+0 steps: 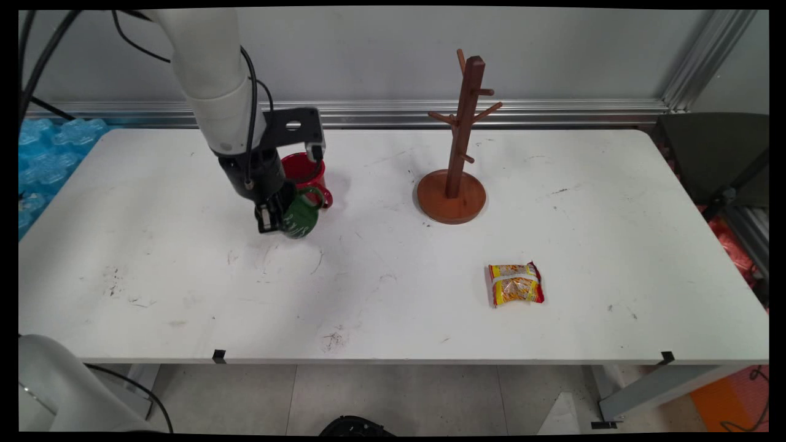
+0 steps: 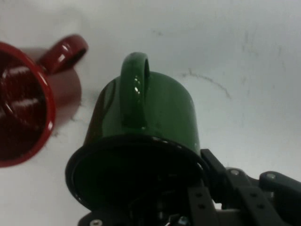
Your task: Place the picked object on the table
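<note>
Claw [image 1: 270, 216] clamped on the green mug's [image 1: 302, 216] rim, mug tilted just above the bench [image 1: 381, 276], w/ red mug [image 1: 304, 172] right behind it. Wooden mug tree [image 1: 455, 153] & snack pack [image 1: 516, 284] further right.

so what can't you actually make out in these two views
- Lettering on the green mug: main view, too small to read.
- Print on the snack packet: main view, too small.
- Red mug: main view, its left side hidden behind the arm; hand view, cut off by the left edge.
- Pincer: hand view, one finger goes inside the green mug's rim, its tip lost in the dark interior.
- Wooden mug tree: absent from hand view.
</note>
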### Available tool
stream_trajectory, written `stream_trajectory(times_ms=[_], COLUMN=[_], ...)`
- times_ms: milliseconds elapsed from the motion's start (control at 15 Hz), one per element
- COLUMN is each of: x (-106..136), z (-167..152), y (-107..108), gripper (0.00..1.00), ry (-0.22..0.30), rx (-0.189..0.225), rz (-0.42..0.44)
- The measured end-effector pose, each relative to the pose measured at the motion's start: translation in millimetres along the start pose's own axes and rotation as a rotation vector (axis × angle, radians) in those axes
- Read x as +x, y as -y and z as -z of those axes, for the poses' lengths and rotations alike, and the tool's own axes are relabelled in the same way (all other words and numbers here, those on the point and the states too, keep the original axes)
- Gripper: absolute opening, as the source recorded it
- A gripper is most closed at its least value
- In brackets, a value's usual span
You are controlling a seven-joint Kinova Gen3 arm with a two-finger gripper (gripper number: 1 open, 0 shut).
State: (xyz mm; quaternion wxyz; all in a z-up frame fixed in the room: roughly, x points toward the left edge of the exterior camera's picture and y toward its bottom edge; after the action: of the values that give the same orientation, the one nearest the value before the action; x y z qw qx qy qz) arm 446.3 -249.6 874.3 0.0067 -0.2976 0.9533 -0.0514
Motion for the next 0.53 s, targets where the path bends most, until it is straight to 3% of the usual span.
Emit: stream_trajectory(times_ms=[533], x=[1.5], z=[-26.6], y=[-6.5], gripper=[0.0], ry=[0.079], rx=[-0.01], rz=[-0.111])
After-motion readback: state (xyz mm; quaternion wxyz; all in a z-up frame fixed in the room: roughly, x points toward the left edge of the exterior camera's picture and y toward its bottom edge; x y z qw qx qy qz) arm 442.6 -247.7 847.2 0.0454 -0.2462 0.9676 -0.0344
